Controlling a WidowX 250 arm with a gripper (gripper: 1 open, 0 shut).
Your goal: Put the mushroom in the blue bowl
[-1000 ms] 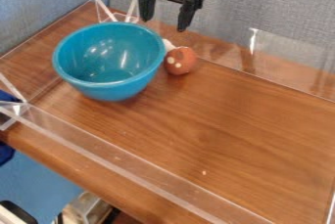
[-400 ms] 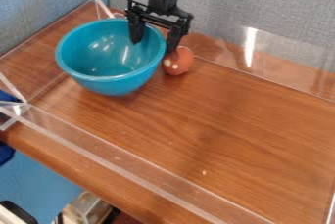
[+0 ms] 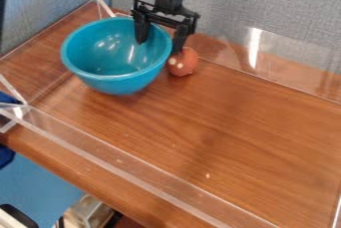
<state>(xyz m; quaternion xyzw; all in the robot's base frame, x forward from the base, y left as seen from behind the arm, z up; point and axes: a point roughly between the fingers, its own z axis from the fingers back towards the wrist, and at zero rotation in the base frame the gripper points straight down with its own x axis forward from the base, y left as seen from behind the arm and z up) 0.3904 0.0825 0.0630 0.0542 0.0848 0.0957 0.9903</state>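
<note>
Over on the left of the frame, the bowl point(image 3: 112, 68) sits upright on the table point(image 3: 213, 132), and it has edged slightly rightward since a second ago! That looks like the gripper's doing: one finger is inside the bowl and the other outside, across its right-hand rim.

Now to the gripper point(image 3: 163, 33) itself, upper middle of the frame. It was above the rim before; it has come down, jaws spread wide, nothing clenched between them as far as I can tell, though the dark fingers against the rim are hard to read from here.

And just right of the bowl, the mushroom point(image 3: 182, 63) lies on the table, still outside, beside the outer finger. So the task isn't done. With the rim between the fingers, closing here would likely catch bowl, not mushroom; I'd say the gripper needs to shift right first.
</note>
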